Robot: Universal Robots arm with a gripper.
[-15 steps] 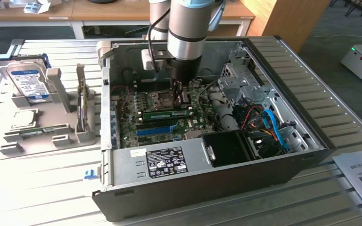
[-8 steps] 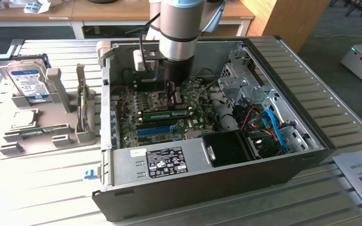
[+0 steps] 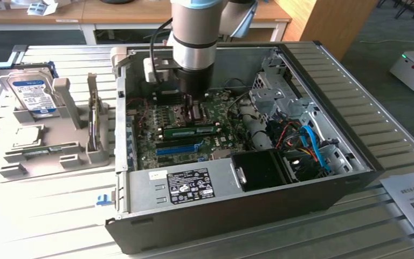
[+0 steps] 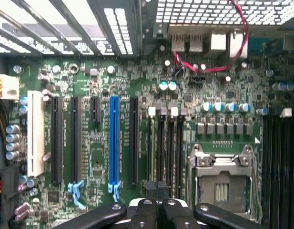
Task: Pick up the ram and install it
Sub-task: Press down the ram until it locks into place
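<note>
The ram (image 3: pixel 189 131) is a long green stick standing on edge in a motherboard slot, parallel to the blue slot (image 3: pixel 177 147) and just behind it. In the wrist view it is a thin pale-green strip (image 4: pixel 151 143) in the slot nearest the black expansion slots. My gripper (image 3: pixel 190 102) hangs inside the open computer case (image 3: pixel 351 124), above the board near the ram's far end. Its dark fingertips meet over the end of the memory slots, so the gripper (image 4: pixel 156 190) is shut, and I see nothing held between them.
Left of the case, a grey holder (image 3: pixel 63 156) carries a hard drive (image 3: pixel 33 94), a square chip (image 3: pixel 23 136) and another green stick (image 3: pixel 49 149). The empty CPU socket (image 4: pixel 223 179) lies beside the memory slots. Cables and drive cages crowd the case's right side (image 3: pixel 301 135).
</note>
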